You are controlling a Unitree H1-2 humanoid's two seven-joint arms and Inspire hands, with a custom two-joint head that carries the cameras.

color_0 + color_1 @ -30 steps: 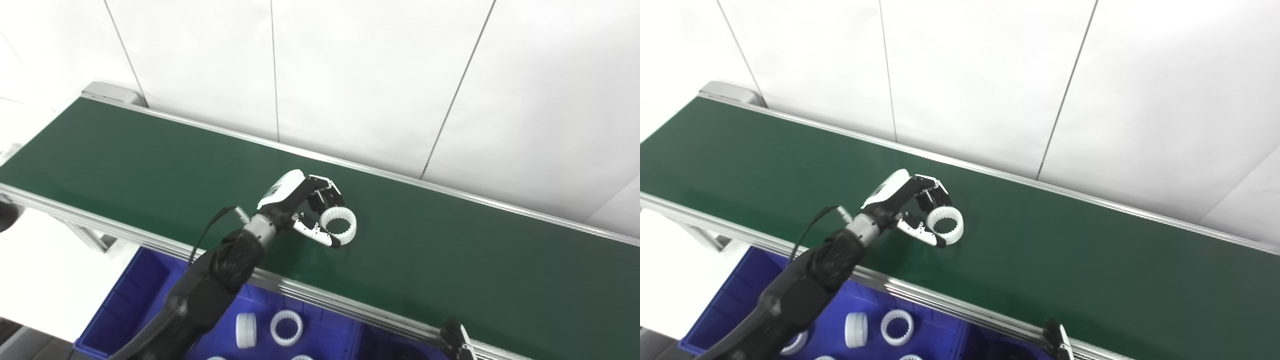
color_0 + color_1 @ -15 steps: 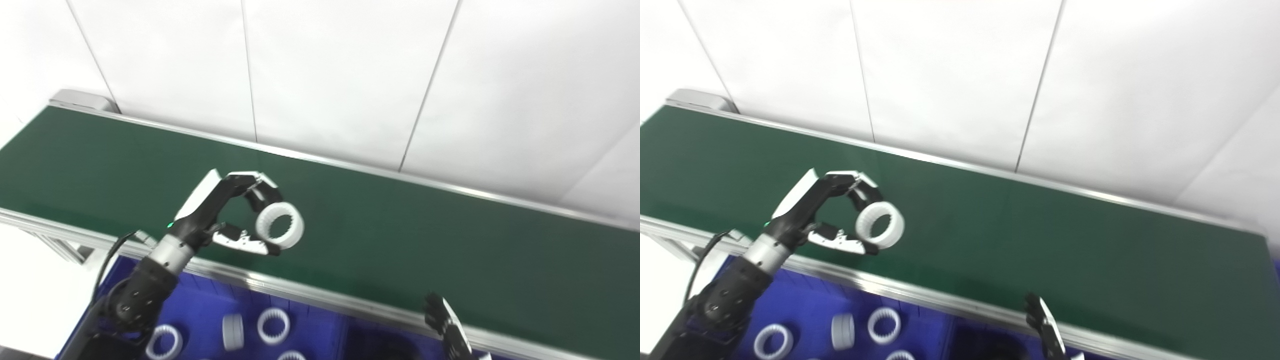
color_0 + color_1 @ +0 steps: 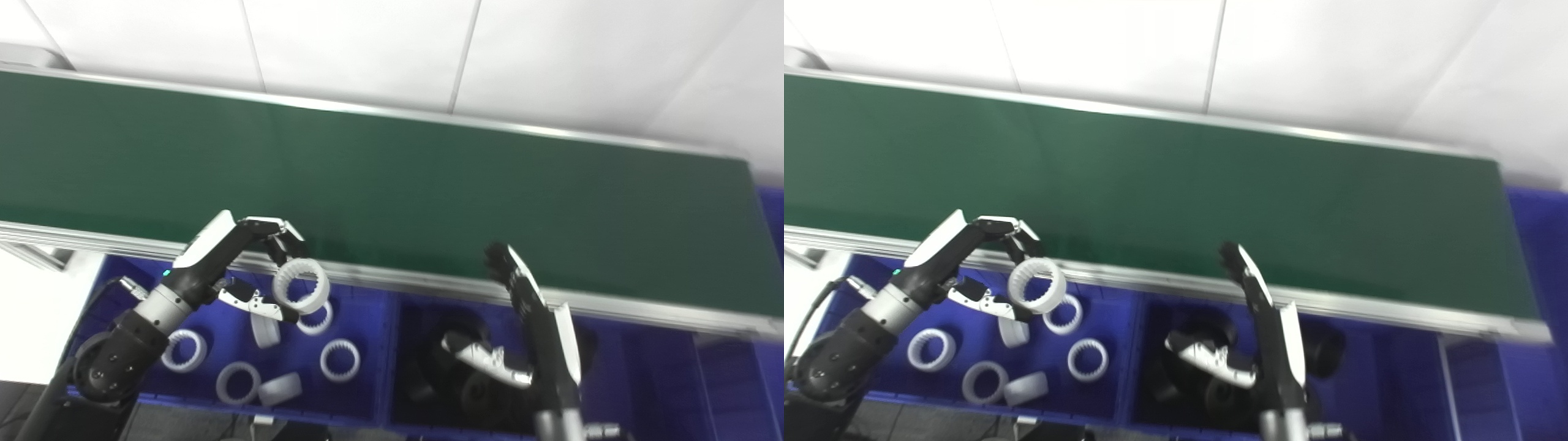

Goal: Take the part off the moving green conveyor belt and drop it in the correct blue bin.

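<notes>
The left hand (image 3: 245,269) pinched a white toothed ring (image 3: 300,286) between thumb and fingers (image 3: 278,229), holding it in the air over the left blue bin (image 3: 367,318), just clear of the near rail of the green conveyor belt (image 3: 392,184). The pick-up was therefore done, and the carry looked nearly complete; only the release remained. That bin already held several white rings (image 3: 339,361) of the same kind, so it seemed the correct one. The neighbouring bin (image 3: 612,367) held dark parts (image 3: 441,367). The right hand (image 3: 527,324) waited over it, fingers spread, holding nothing. No other part showed on the belt.
</notes>
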